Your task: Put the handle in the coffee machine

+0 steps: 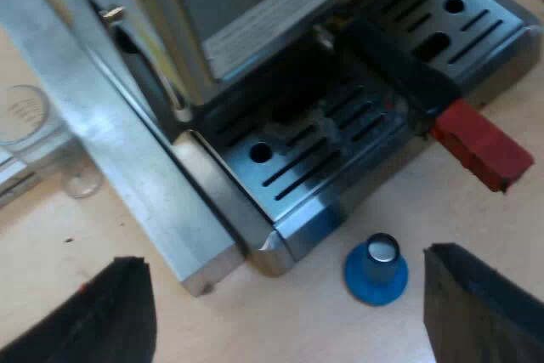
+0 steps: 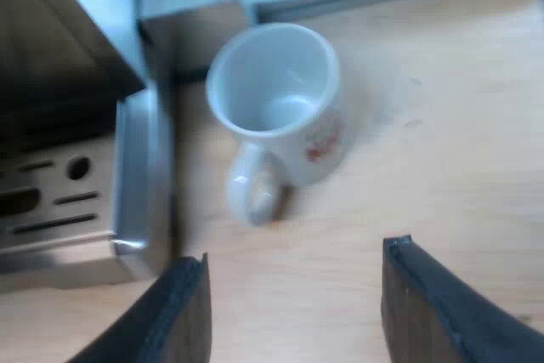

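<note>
Red-ended handle (image 1: 418, 89), round blue tamper (image 1: 375, 269), perhaps plastic

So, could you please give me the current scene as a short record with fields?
holder: at espresso machine front, handle over drip tray, red end past it
tamper: blue, upright on table by tray corner
measuring glass: on table near machine
mug: white, upright, empty, beside drip tray
left gripper: open, empty, above tamper
right gripper: open, empty, near mug

Both downward, close — sharing coffee machine (image 1: 189, 16)
</note>
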